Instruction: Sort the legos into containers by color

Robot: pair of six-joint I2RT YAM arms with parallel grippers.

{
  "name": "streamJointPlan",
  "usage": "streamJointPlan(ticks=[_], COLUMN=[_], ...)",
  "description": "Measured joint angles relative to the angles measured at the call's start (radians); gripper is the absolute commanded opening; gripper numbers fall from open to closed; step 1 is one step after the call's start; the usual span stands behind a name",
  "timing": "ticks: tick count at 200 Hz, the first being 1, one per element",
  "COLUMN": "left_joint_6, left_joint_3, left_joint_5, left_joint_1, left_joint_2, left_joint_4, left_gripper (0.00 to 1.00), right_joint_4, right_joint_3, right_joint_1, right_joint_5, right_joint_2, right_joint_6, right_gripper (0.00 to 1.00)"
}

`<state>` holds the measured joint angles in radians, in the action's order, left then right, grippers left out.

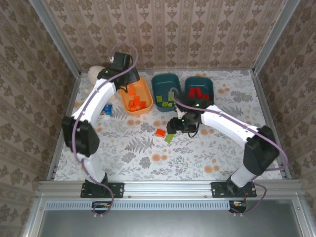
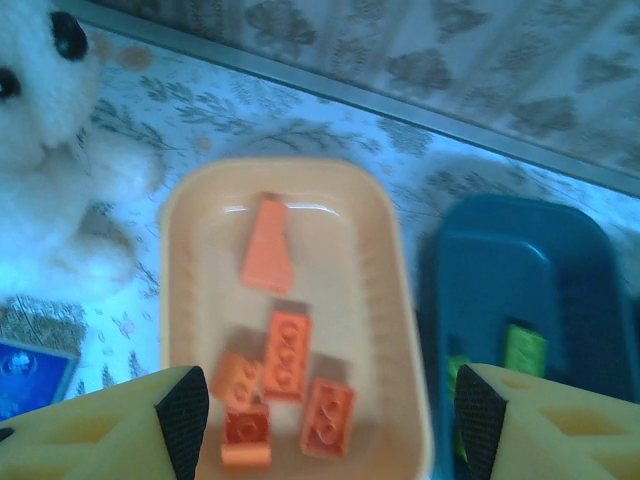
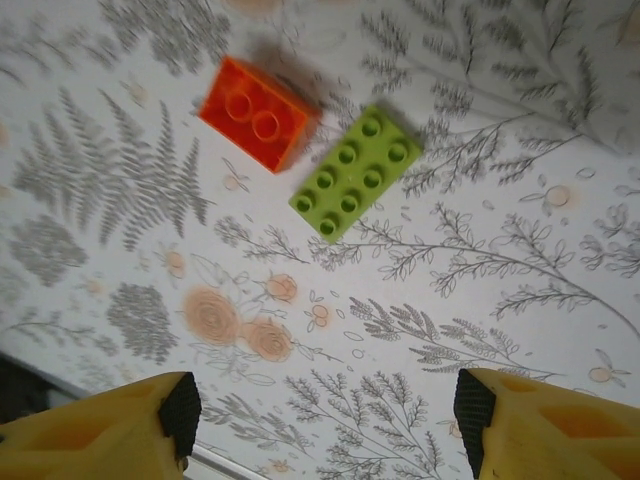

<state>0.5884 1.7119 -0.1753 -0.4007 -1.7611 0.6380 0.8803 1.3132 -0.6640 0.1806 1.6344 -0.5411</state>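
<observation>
Right wrist view: right claw (image 3: 325, 415) apart, empty, hovering over the loose legos: an orange brick (image 3: 255, 112) and a green brick (image 3: 357, 172), just beside each other on the table (image 3: 480, 300). Next move, I'd say: drop onto one and clamp. Left claw (image 2: 325, 415) apart, empty, above the orange tub (image 2: 385, 260) — orange bricks (image 2: 285, 355) inside. Middle teal tub (image 1: 165, 79) holds green, right teal tub (image 1: 200, 79) red.

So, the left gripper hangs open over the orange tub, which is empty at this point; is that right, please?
Not quite. The orange tub is not empty: it holds several orange bricks, as the left wrist view shows. The rest stands: the left gripper hangs open over that tub.
</observation>
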Motion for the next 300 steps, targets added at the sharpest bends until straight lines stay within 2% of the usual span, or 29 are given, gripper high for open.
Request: streamJointPlan(ticks=[37, 65, 105, 132, 175, 215, 235, 260, 300], left_joint_6=[0.032, 0.061, 0.101, 0.109, 0.112, 0.116, 0.116, 0.119, 0.124], left_joint_3=[-0.378, -0.593, -0.726, -0.768, -0.821, -0.821, -0.821, -0.821, -0.821], left_joint_5=[0.043, 0.056, 0.055, 0.056, 0.075, 0.082, 0.083, 0.083, 0.087], left_joint_1=[-0.121, -0.163, -0.182, -0.182, -0.182, -0.182, -0.182, -0.182, -0.186], left_joint_2=[0.303, 0.505, 0.803, 0.919, 1.025, 1.046, 1.043, 1.042, 1.018], left_joint_4=[-0.048, -0.024, 0.043, 0.069, 0.082, 0.084, 0.084, 0.084, 0.077], left_gripper=[0.69, 0.69, 0.70, 0.70, 0.70, 0.70, 0.70, 0.70, 0.70], right_joint_4=[0.011, 0.006, -0.043, -0.054, -0.069, -0.069, -0.063, -0.053, -0.043], right_joint_3=[0.019, 0.019, 0.024, 0.043, 0.096, 0.156, 0.156, 0.152, 0.149], right_joint_1=[-0.098, -0.133, -0.134, -0.135, -0.135, -0.132, -0.127, -0.118, -0.113], right_joint_5=[-0.043, -0.076, -0.127, -0.169, -0.216, -0.234, -0.236, -0.240, -0.242], right_joint_2=[0.131, 0.185, 0.233, 0.291, 0.358, 0.415, 0.422, 0.422, 0.416], right_joint_6=[-0.108, -0.206, -0.293, -0.327, -0.363, -0.382, -0.392, -0.401, -0.396], right_gripper=[0.71, 0.76, 0.80, 0.79, 0.70, 0.64, 0.57, 0.42, 0.27])
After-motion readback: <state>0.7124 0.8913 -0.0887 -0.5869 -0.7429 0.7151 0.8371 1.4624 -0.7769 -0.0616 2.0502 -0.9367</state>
